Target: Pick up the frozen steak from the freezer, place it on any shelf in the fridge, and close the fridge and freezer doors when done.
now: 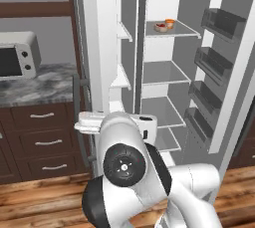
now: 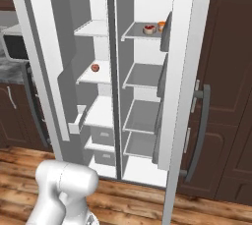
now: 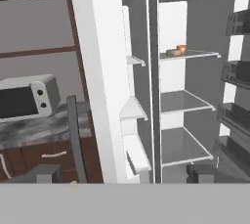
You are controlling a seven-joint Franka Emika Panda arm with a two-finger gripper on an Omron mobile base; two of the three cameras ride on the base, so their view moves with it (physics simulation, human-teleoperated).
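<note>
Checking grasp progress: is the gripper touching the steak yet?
Apart. In the hand view the gripper is open with both fingertips well short of the freezer; the right base view shows the steak alone on a freezer shelf.

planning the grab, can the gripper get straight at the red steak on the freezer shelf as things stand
Probably yes: the freezer door stands wide open and nothing sits in front of the steak on its white shelf. The open gripper faces the unit but hangs well back.

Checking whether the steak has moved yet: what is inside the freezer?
A small reddish item, likely the steak, lies on the freezer's second shelf from the top. Other shelves look bare; the two drawers below are shut, contents hidden.
</note>
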